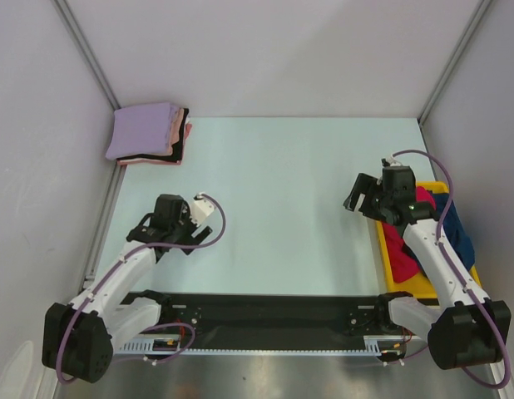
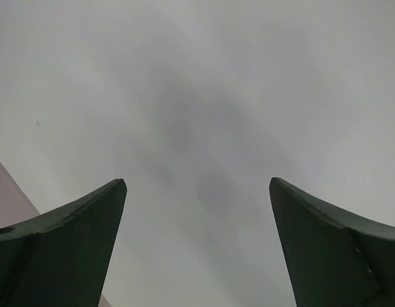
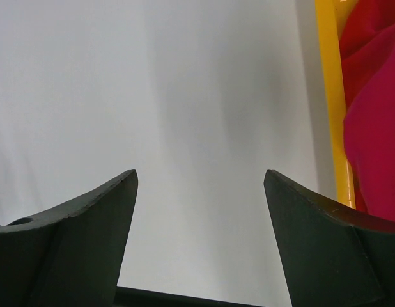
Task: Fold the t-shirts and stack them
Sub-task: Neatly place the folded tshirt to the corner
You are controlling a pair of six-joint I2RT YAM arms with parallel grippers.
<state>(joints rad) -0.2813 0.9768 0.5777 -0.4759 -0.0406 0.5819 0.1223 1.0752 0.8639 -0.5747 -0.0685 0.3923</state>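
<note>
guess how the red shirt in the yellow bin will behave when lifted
Likely floppy: the red shirt lies crumpled in the yellow bin, so it should sag and unfold. It may drag the dark blue shirt bunched beside it.

**A:** The top view is bright and even. The light is diffuse and seems to fall from above, and the arms lay only faint, soft shadows on the table [image 1: 282,166].

**B:** Any glare?

**A:** A dull sheen on the metal strip [image 1: 265,378] at the near edge. The wall edges slant inward, as with a wide lens.

**B:** And the wrist views?

**A:** The left one is dimmer, a flat grey with a smudgy shadow in the middle and nothing sharp. The left fingers [image 2: 63,249] are dark shapes with little detail. The right one is brighter and the table is washed almost white. The red shirt [image 3: 370,45] and the bin [image 3: 333,96] rim are saturated and soft-edged, and the right fingers [image 3: 69,243] are equally dark.
</note>
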